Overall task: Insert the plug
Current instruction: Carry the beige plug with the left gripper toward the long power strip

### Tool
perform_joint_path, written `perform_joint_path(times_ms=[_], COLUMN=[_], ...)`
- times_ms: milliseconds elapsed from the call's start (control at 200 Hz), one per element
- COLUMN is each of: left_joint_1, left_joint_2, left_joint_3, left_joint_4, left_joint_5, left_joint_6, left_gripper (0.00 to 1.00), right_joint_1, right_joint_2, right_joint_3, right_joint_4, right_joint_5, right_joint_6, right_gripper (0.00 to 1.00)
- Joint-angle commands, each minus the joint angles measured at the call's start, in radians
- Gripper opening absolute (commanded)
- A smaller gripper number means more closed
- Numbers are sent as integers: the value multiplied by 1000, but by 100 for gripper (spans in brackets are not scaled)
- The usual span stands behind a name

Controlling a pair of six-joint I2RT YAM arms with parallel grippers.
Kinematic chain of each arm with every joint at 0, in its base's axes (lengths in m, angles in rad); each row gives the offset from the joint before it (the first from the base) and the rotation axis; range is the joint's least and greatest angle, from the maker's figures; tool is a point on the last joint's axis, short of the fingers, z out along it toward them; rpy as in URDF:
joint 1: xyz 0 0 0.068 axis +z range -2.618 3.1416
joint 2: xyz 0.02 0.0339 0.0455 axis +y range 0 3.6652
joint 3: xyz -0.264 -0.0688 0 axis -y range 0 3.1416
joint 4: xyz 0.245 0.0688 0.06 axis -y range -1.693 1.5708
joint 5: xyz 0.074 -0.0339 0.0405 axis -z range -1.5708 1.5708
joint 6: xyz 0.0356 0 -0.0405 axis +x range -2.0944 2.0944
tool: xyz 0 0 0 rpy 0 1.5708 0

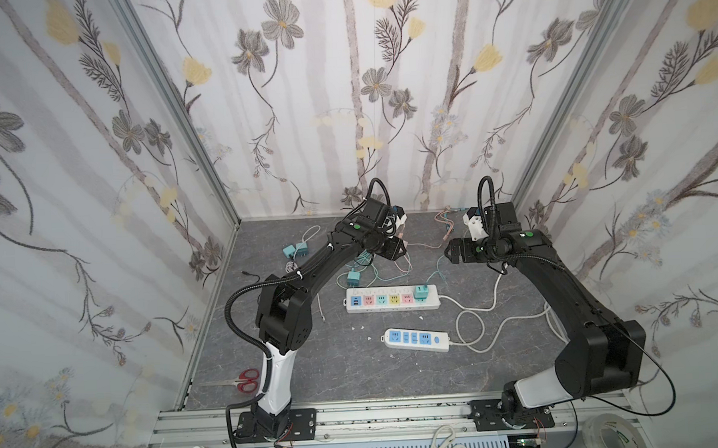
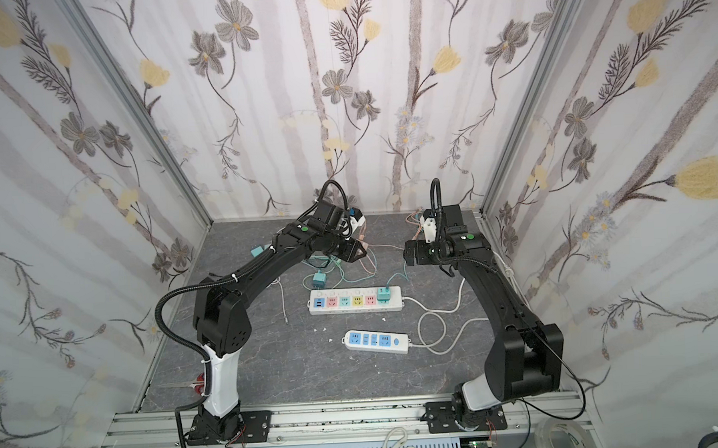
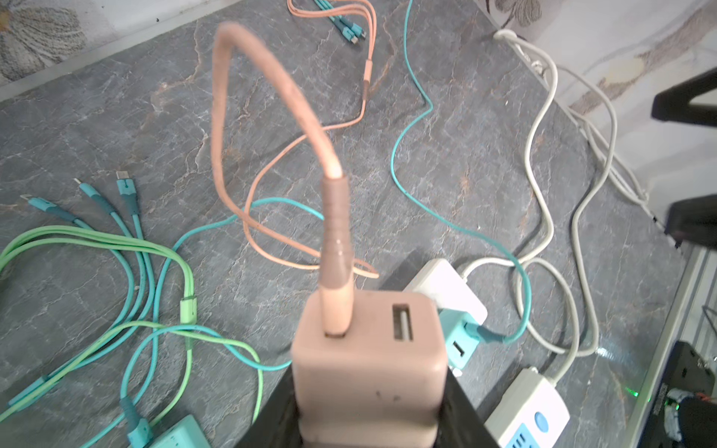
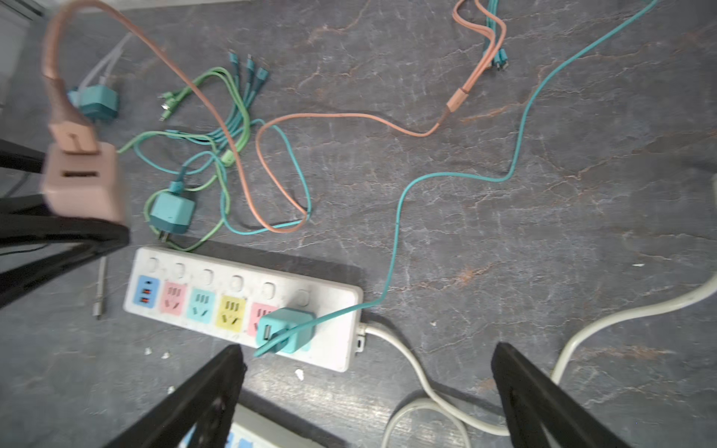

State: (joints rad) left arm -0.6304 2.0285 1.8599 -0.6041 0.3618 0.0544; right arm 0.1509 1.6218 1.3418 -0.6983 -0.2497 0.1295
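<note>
A dusty-pink plug with an orange cable in its USB port sits between the jaws of my left gripper, which is shut on it. From the right wrist view the same pink plug hangs above the table, left of the white power strip with coloured sockets. In both top views the left gripper is raised behind the strip. A teal plug sits in the strip's end socket. My right gripper is open and empty, up at the back right.
A second white strip with blue sockets lies nearer the front. Loose teal plugs and a tangle of green and teal cables lie behind the strip. White cords loop at right. Red scissors lie front left.
</note>
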Motion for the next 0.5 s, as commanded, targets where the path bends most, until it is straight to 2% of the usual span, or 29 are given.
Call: perform_joint_path(times_ms=[0,155,365,495], left_joint_1=[-3,-18,-22,-26], left_joint_2=[-52,-98,-88,-119], left_joint_3=[-61,-137,-151,-262], left_joint_4=[54,111,140,286], left_joint_5=[51,86,155,228], left_joint_6=[115,188,245,308], left_gripper=[0,0,0,0], right_joint_1=[1,3,5,7], right_joint_2=[-45,-76,-109,-122], right_joint_3=[-19,-38,-70,-107], right_joint_4=[65,100,98,100], right_joint_5=[-211,-364,-404,-440], right_joint_6=[83,144,202,204], right_gripper=[99,99,99,97])
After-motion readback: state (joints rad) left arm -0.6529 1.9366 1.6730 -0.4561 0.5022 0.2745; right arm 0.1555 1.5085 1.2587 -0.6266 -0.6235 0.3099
